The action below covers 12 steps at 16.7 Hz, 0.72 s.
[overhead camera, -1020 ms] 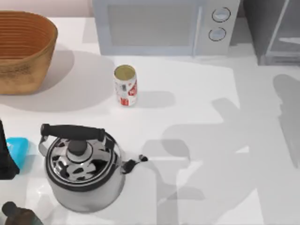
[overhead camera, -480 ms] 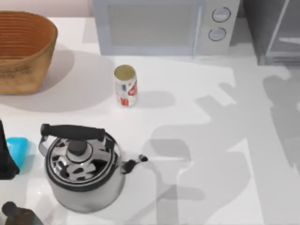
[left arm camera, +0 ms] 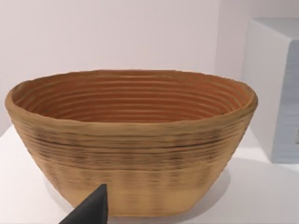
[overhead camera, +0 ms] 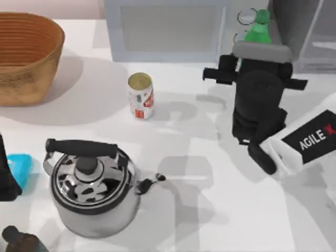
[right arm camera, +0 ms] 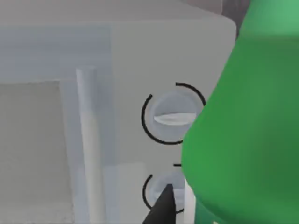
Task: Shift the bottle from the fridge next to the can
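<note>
The green bottle (overhead camera: 258, 27) hangs in front of the microwave's knobs, at the back right, its cap and shoulder poking out beyond my right gripper (overhead camera: 257, 48), which is shut on it. In the right wrist view the bottle (right arm camera: 247, 130) looms large beside one dark fingertip (right arm camera: 161, 207). The white and red can (overhead camera: 140, 95) stands upright well to the left of the bottle, on the table's middle back. The dark grey fridge (overhead camera: 310, 31) sits in the back right corner, just right of the bottle. My left arm (overhead camera: 5, 173) rests at the left edge.
A light grey microwave (overhead camera: 178, 29) stands behind the can. A woven basket (overhead camera: 26, 55) fills the back left. A steel kettle (overhead camera: 93, 186) sits front left, with a blue object (overhead camera: 21, 167) and a dark brown bottle (overhead camera: 18, 240) near it.
My right arm has come into the top view from the right, carrying the green bottle leftward from the fridge to the front of the microwave's knobs. The can and kettle stay put.
</note>
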Available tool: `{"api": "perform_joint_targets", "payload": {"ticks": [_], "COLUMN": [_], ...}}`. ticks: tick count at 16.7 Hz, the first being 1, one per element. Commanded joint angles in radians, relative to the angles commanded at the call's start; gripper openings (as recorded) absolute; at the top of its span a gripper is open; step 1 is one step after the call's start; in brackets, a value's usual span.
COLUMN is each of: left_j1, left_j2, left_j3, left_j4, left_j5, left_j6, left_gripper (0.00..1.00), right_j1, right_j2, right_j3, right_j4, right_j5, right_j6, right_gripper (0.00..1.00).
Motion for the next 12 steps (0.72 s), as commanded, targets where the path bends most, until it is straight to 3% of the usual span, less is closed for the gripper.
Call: {"api": "perform_joint_targets", "payload": {"ticks": [4,12], "left_j1": [0.000,0.000], "left_j2": [0.000,0.000], "left_j3": [0.000,0.000], "left_j4": [0.000,0.000], "left_j5": [0.000,0.000], "left_j6": [0.000,0.000], "left_gripper": [1.00,1.00], "right_j1": [0.094,0.094], "right_j2": [0.034,0.034], "right_j3": [0.004,0.004], "right_j4": [0.034,0.034], "right_j5": [-0.074,-0.074], "right_j6": [0.004,0.004], "right_gripper": [0.00,0.00]}}
